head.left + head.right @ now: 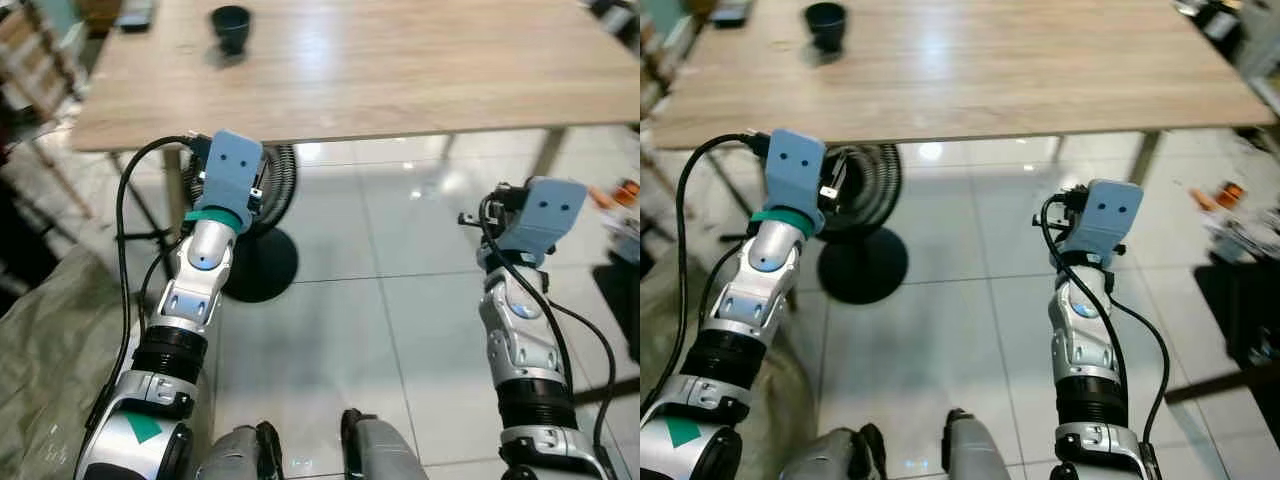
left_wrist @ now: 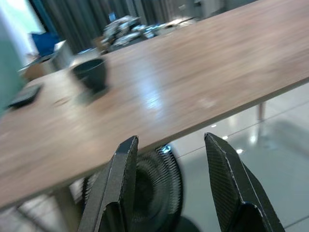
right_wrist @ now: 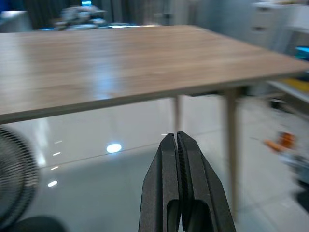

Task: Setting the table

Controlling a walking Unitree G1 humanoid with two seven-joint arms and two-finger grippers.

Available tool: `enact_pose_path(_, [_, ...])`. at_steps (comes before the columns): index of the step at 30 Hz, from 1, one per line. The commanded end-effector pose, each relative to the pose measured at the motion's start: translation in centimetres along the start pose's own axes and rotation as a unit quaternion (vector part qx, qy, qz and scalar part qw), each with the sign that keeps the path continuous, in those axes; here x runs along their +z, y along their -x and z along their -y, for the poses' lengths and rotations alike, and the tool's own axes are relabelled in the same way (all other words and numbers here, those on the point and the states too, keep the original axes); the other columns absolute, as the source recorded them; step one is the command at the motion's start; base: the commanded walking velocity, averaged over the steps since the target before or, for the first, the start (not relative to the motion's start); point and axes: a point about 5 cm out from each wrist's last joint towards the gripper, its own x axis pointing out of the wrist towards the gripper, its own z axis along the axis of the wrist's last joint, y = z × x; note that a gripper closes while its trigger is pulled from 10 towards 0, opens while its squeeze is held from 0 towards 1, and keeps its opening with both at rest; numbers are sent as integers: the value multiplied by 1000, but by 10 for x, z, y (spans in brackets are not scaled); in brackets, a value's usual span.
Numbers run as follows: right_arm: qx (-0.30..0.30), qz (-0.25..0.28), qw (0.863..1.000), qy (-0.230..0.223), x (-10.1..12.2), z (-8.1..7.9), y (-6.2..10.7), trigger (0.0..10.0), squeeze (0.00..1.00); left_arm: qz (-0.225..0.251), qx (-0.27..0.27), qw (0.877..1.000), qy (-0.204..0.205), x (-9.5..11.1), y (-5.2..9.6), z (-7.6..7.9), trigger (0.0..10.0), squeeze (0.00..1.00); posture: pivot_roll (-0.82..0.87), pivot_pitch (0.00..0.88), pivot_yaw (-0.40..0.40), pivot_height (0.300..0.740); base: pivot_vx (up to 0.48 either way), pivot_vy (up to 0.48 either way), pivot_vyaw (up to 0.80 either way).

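A wooden bench (image 1: 400,70) fills the upper third of the head views, its near edge running across from nine to three o'clock. At about eleven o'clock on it stands a dark cup (image 1: 230,28), upright and alone, well back from the near edge; farther out at the far-left corner lies a flat dark object (image 1: 135,15), perhaps a phone, too blurred to be sure.

The left gripper (image 2: 169,188) is raised at the left, just below and before the bench's near edge, its blue wrist housing pointing toward the cup's side. In the left wrist view its two black fingers (image 2: 120,183) stand clearly apart, jaws released and holding nothing. Beyond them, under the bench, stands a black floor fan (image 1: 262,215) on a round base, resting on the glossy white tiled floor (image 1: 400,330).

At the right, the right gripper (image 3: 177,145) is held lower and farther from the bench, over the floor at about three o'clock. In the right wrist view its fingers (image 3: 166,183) are pressed together, jaws clenched on nothing, pointing at the bench's near edge and its slim wooden leg (image 3: 231,145).

At the far right edge, small orange items (image 1: 1225,192) lie on the floor beside some clutter.
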Motion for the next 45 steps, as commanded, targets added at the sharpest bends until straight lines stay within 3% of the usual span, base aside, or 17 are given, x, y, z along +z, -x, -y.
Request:
enact_pose_path(1, [-3,-15,1000,-7,-7,0,3,10000,0,-8,-2,1000,-3,-4,1,0,10000,0,93,66,50,740,0,0,-800])
enact_pose_path(17, [-1,-15,1000,-5,-6,-2,3,10000,0,-12,-6,1000,-4,-8,3,2,10000,0,95,69,50,740,0,0,-800])
enact_pose_path(25, [6,-30,999,18,-13,-2,4,10000,0,-76,7,997,11,-35,12,-8,10000,0,109,57,39,740,0,0,-800])
enact_pose_path(27, [-10,-51,998,47,-21,7,6,10000,0,-121,14,992,21,-52,15,-13,10000,0,108,52,37,740,0,0,-800])
enact_pose_path(30, [-20,-60,997,51,-25,13,8,10000,0,-135,16,990,27,-59,18,-14,10000,0,107,44,29,740,0,0,-617])
enact_pose_path(34, [-61,-119,987,83,-53,42,25,10000,0,-184,17,983,15,-83,31,-20,10000,0,123,24,20,740,0,0,-102])
enact_pose_path(45, [-72,-141,984,77,-63,43,27,10000,0,-208,-11,978,2,-94,39,-24,10000,0,139,8,29,740,0,0,0])
